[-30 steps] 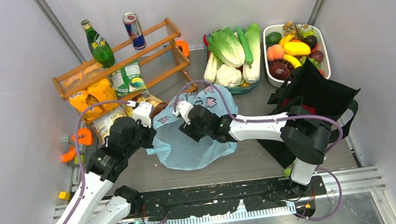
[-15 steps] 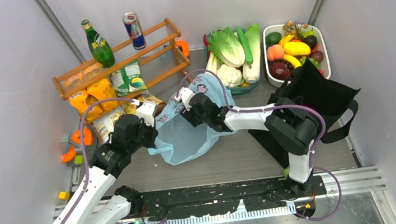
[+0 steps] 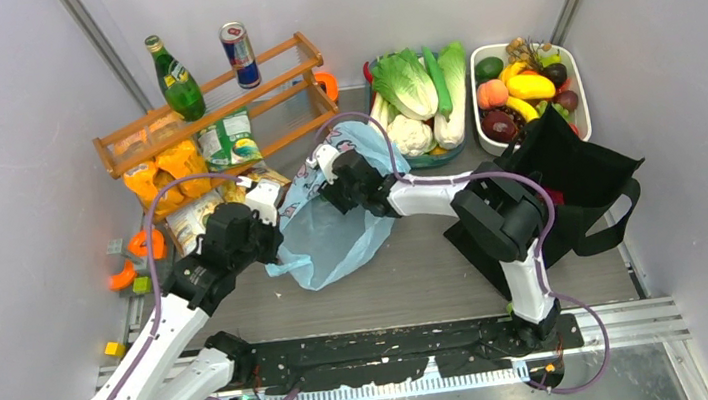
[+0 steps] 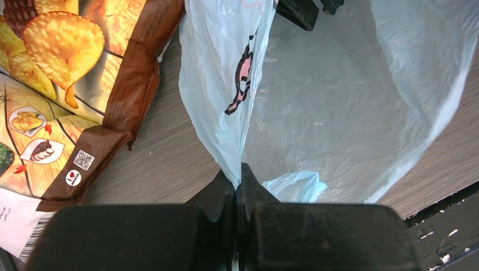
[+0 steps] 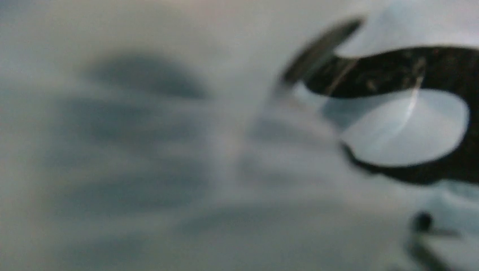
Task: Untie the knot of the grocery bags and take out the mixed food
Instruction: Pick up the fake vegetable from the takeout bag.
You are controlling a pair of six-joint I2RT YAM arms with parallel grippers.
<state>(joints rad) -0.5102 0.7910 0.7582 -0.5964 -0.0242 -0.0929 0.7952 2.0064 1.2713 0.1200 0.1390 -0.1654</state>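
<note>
The light-blue bag [image 3: 330,248] lies slack on the desk [image 3: 419,278] — left fingers [image 4: 236,192] clenched on its left edge, right fingers [image 3: 331,167] inside the bag, grasp or not I cannot tell.

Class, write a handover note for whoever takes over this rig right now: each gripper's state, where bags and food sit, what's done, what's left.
Left gripper: shut on the blue bag rim.
Right gripper: inside the bag; partly open; closing or not unclear.
Blue bag lies mid-table, mouth open, looks empty. Crisp packet lies beside it. Black tote stands to the right.
Done: blue bag apparently untied.
Left: check and empty the tote.
</note>
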